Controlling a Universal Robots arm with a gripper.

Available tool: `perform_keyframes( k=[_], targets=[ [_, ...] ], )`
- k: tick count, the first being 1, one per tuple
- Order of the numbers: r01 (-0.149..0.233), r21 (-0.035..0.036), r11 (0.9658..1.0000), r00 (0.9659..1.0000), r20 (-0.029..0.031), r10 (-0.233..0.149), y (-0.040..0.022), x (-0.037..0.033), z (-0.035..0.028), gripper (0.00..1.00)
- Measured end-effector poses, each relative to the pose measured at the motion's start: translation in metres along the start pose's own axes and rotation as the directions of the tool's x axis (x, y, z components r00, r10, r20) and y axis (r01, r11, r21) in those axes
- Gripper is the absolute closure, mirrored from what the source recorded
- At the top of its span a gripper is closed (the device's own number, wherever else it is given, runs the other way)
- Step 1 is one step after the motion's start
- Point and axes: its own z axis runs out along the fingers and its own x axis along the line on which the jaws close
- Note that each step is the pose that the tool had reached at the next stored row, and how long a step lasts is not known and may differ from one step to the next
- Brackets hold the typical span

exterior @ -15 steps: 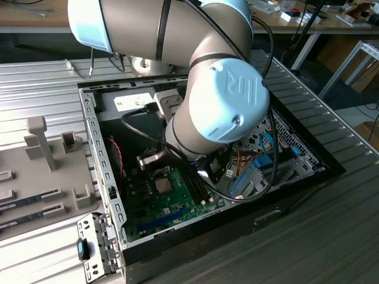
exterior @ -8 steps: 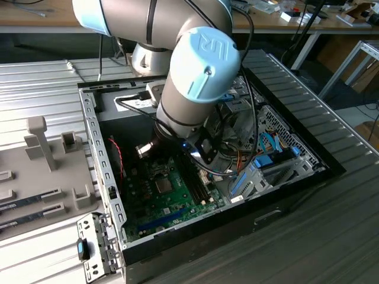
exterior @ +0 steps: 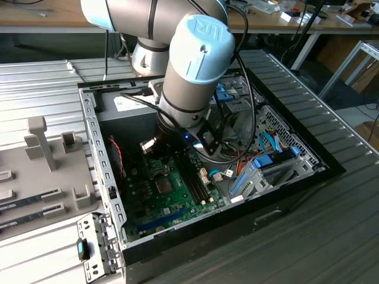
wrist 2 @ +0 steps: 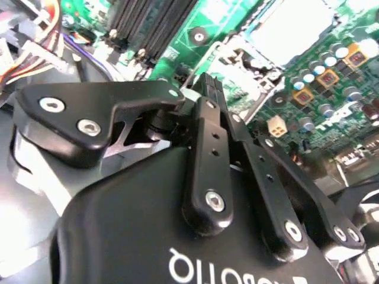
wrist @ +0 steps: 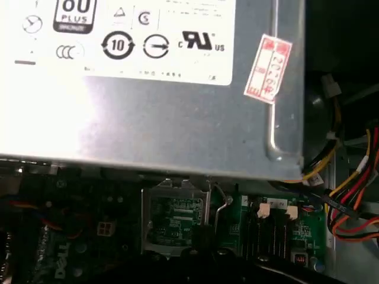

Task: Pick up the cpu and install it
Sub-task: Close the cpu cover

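Note:
My gripper (exterior: 161,155) hangs inside the open computer case, above the green motherboard (exterior: 148,201) and between the grey power-supply box (exterior: 127,118) and the socket (exterior: 163,186). In the second wrist view the black fingers (wrist 2: 207,118) converge at the gripper's tip (wrist 2: 198,89), shut, and I make out nothing between them. Just past the tip lies the socket's metal frame (wrist 2: 249,77) around a pale square (wrist 2: 290,29). Whether that square is the cpu I cannot tell. The first wrist view shows the power-supply box (wrist: 177,124) above the framed socket (wrist: 174,220).
Black memory slots (exterior: 195,180) run beside the socket. Bundles of coloured cables (exterior: 260,148) and blue drive brackets fill the case toward the exterior view's right. The case's metal wall (exterior: 98,154) rises on the left, and beyond it lies a grey fixture tray (exterior: 41,154).

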Motion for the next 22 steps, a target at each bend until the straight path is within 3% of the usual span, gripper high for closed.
perform_keyframes(
  k=[2, 4, 7, 12, 16, 22],
  targets=[
    [0.004, -0.0018, 1.0, 1.0, -0.0038, -0.004, 0.0011, -0.0056, 0.0003, 0.89],
    [0.012, -0.0045, 0.9999, 0.9999, -0.0099, -0.013, 0.0018, -0.0156, 0.0007, 0.89],
    [0.015, -0.0084, 0.9998, 0.9998, -0.0153, -0.015, 0.0047, -0.0213, 0.0013, 0.89],
    [0.02, -0.0138, 0.9997, 0.9996, -0.0213, -0.021, 0.0144, -0.0255, 0.0029, 0.89],
    [0.049, -0.016, 0.9987, 0.9982, -0.0325, -0.049, 0.018, -0.0262, 0.0039, 0.89],
    [0.08, -0.0184, 0.9966, 0.9958, -0.0432, -0.081, 0.023, -0.0312, 0.0061, 0.89]
  ],
)
